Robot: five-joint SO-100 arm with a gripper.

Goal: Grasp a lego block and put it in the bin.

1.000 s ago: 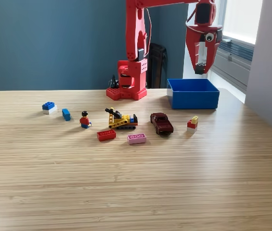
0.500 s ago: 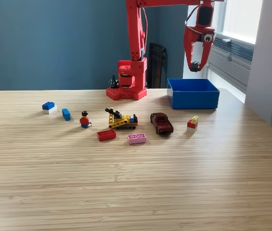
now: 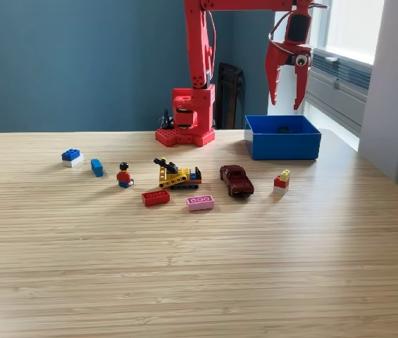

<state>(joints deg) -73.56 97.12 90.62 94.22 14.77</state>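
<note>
While the jaws are partly open with nothing between them, the red plastic gripper [image 3: 285, 103] is held in the air above the open-topped rectangular blue plastic bin [image 3: 283, 145], tips pointing down. A small dark piece [image 3: 282, 129] is seen lying inside the bin; what it is cannot be told. The bin is set on the light wooden table [image 3: 199, 282] toward the exterior view's right, just beside the red arm base [image 3: 187, 127]. Nearer the camera, a small red, yellow and white brick stack [image 3: 282, 182], a dark red toy car [image 3: 237, 180], a pink flat brick [image 3: 200, 203], a red flat brick [image 3: 156, 198] and a yellow toy vehicle [image 3: 177, 174] are scattered. Further to the exterior view's left, a small toy figure [image 3: 124, 175], a light blue brick [image 3: 97, 167] and a blue-and-white brick [image 3: 71, 156] are found.
</note>
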